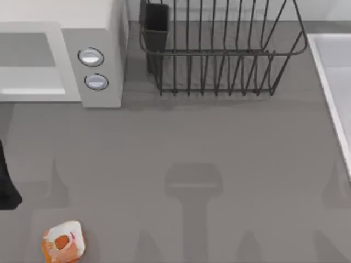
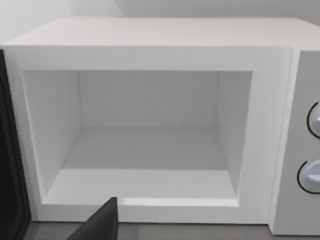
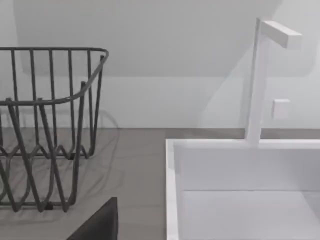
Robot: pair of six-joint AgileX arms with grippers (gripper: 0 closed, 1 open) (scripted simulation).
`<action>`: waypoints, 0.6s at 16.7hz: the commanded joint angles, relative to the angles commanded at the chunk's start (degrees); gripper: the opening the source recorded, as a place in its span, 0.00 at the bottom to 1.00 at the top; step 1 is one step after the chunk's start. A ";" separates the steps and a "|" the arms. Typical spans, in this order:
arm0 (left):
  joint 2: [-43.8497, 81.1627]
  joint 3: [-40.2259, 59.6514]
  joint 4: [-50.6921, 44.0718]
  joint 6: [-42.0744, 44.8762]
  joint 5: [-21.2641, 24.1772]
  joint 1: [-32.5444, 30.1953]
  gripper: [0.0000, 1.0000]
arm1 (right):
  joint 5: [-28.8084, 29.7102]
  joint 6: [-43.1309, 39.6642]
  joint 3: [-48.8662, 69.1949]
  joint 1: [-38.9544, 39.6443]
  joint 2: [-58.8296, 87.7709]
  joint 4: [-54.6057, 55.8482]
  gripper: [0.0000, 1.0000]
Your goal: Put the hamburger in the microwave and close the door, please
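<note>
— Grey tabletop (image 1: 219,142), contents?
— Item one: hamburger (image 1: 63,241), near left corner, lying free. Item two: microwave (image 1: 93,22), far left, cavity open and bare inside. Item three: dish rack (image 1: 219,49), far centre. Item four: white sink (image 3: 240,200), right.
— Grippers?
— Left gripper (image 2: 97,225) facing the cavity; grip unclear on both.

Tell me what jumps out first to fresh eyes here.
The microwave at the table's back left stands open, its cavity bare in the left wrist view. The hamburger sits alone at the front left edge, far from it. A dark wire dish rack takes the back centre, with a white sink at the right.
</note>
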 joint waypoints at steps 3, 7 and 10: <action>0.73 0.67 -0.68 0.67 -0.01 -0.49 1.00 | 0.00 0.00 0.00 0.00 0.00 0.00 1.00; 9.34 7.82 -8.40 7.71 -0.07 -4.82 1.00 | 0.00 0.00 0.00 0.00 0.00 0.00 1.00; 21.97 15.52 -17.88 15.26 -0.07 -9.03 1.00 | 0.00 0.00 0.00 0.00 0.00 0.00 1.00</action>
